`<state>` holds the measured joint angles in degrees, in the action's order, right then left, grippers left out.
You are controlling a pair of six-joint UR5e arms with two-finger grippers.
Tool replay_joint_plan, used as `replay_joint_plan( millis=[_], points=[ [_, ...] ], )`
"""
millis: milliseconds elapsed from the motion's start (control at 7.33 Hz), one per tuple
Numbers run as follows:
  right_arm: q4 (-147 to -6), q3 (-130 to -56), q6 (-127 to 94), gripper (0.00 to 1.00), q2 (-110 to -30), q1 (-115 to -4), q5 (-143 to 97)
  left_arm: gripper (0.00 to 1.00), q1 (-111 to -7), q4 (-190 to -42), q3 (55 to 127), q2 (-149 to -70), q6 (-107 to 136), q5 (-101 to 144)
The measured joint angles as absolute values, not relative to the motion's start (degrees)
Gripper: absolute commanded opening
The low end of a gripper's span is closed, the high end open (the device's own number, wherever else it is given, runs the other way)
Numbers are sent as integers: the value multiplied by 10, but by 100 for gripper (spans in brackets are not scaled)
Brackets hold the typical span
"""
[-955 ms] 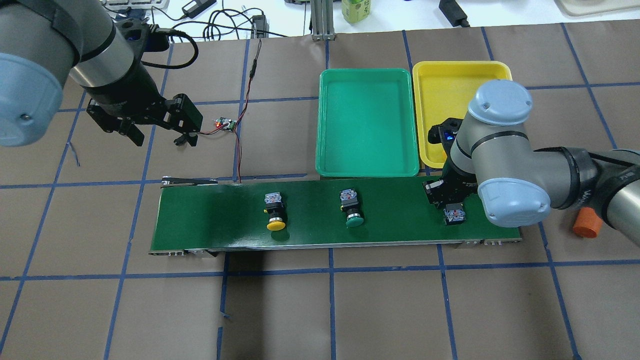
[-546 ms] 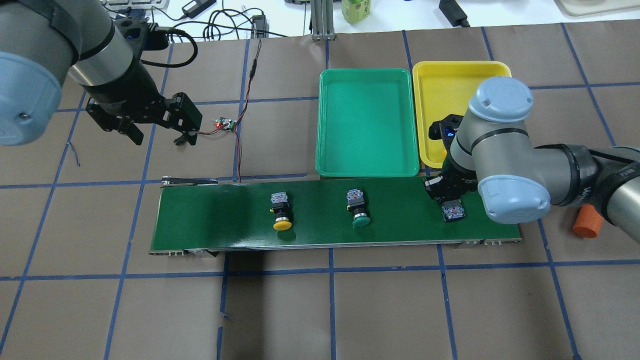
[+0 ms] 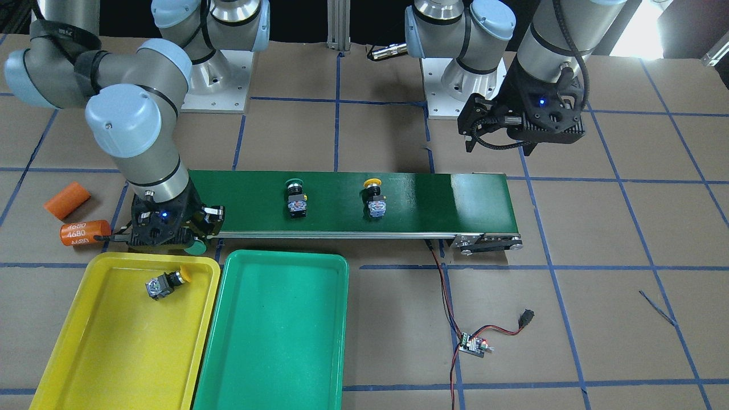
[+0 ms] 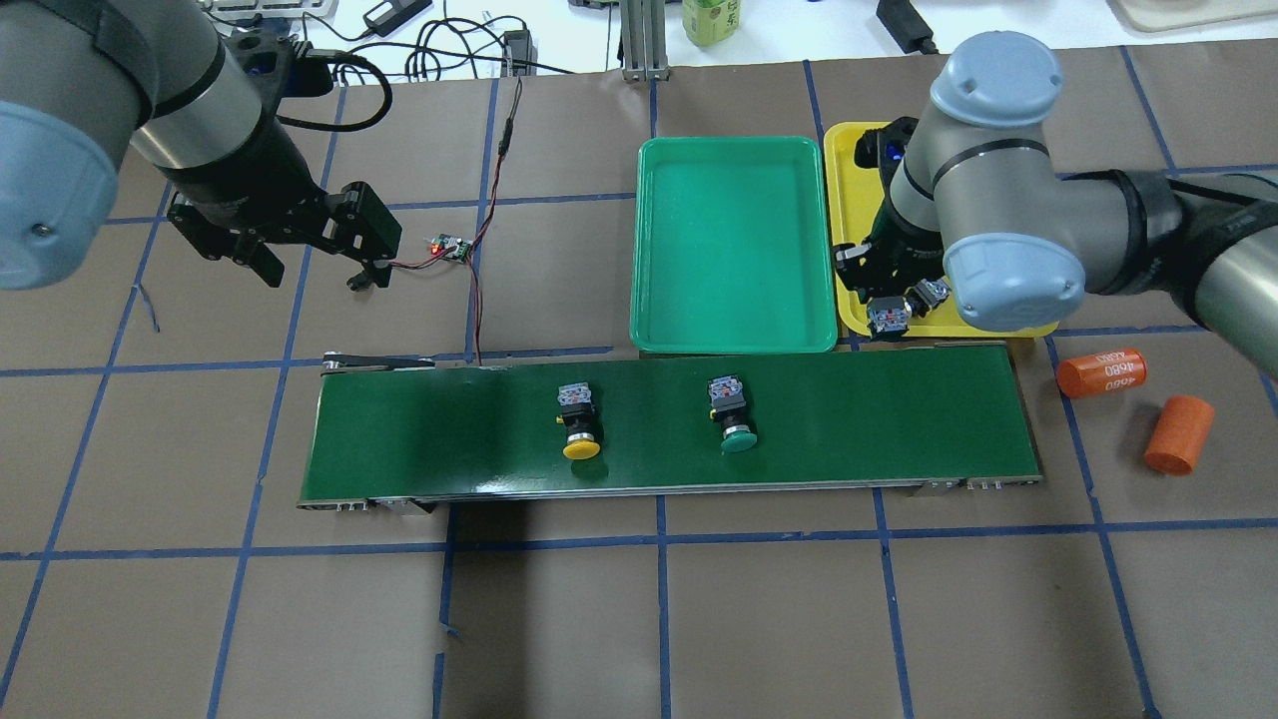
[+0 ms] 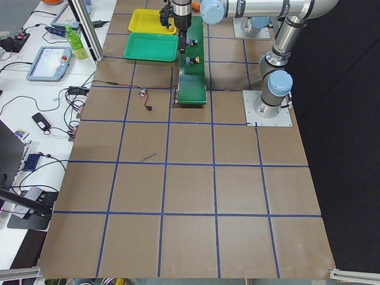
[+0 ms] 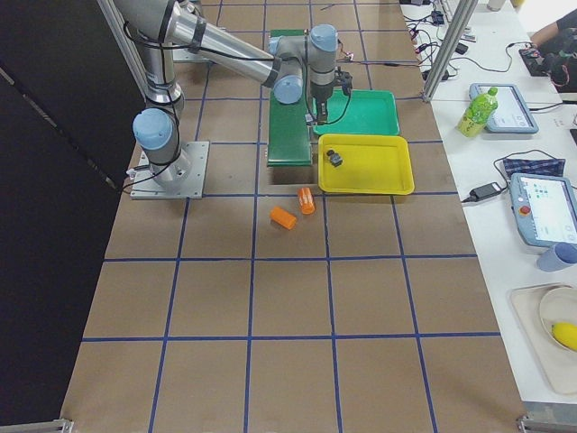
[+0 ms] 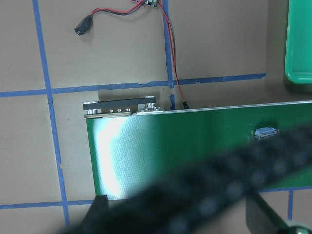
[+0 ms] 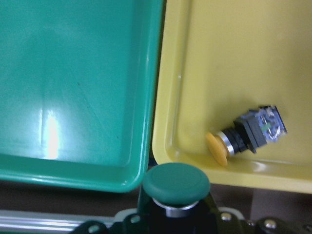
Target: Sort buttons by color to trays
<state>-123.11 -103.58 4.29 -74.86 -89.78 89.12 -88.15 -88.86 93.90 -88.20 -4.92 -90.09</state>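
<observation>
Cyl. (image 3: 85, 232) "4680" nr yellow tray (image 3: 114, 353)

i see a robotics lab: two arm bases (image 3: 216, 80) bolted to a paper-covered table (image 4: 779, 629) taped into a blue grid (image 4: 661, 619), teach pendants (image 6: 544, 209) and cables (image 4: 444, 45) on side benches (image 6: 494, 230).

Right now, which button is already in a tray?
The yellow-capped button in the yellow tray. A second yellow button and a green button lie on the belt; the right pincer holds the other green button.
</observation>
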Motion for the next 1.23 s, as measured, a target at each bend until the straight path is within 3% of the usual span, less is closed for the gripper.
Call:
replay_joint_plan(
  millis=[136, 409, 819, 1228],
  points=[
    [-1250, -991, 38, 8, -704, -910, 869, 100, -882, -888, 940, -882, -49, -901],
    [-1307, -917, 34, 100, -615, -942, 852, 100, -882, -888, 943, -880, -50, -902],
    [-1318, -899, 35, 100, -590, -950, 849, 100, -882, -888, 944, -879, -53, -902],
    [-1244, -901, 40, 100, -647, -946, 850, 100, -882, -888, 945, -878, -54, -902]
  ],
)
